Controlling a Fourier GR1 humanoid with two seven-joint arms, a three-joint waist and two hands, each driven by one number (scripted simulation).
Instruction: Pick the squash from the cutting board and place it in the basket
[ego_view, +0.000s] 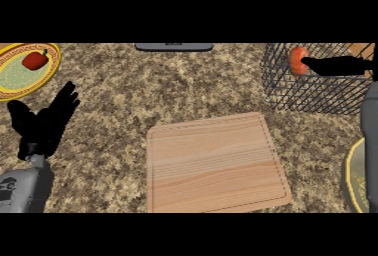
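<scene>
The right robot hand (336, 65) is stretched out over the wire basket (295, 95) at the far right of the speckled tabletop (170, 90), its black fingers pointing left with the tips curled round the orange squash (297, 60). The squash is held at the basket's top, above its far left part, and whether it touches the wires cannot be told. The grey right forearm (369, 145) runs up the right edge of the view from the near side and crosses over a yellow-rimmed plate (350, 175) that lies partly out of view there.

The wooden cutting board (214, 162) lies in the near middle of the tabletop, slightly turned, with nothing on it.

The left robot hand (44, 122) rests at the left edge, fingers straight, spread and pointing up and away, holding nothing; its grey forearm (22, 192) comes in from the near left corner. Beyond it, at the far left corner, a patterned plate (18, 80) with a yellow rim carries a red bell pepper (35, 60). A dark grey object (174, 46) sits at the far edge, only partly visible.
</scene>
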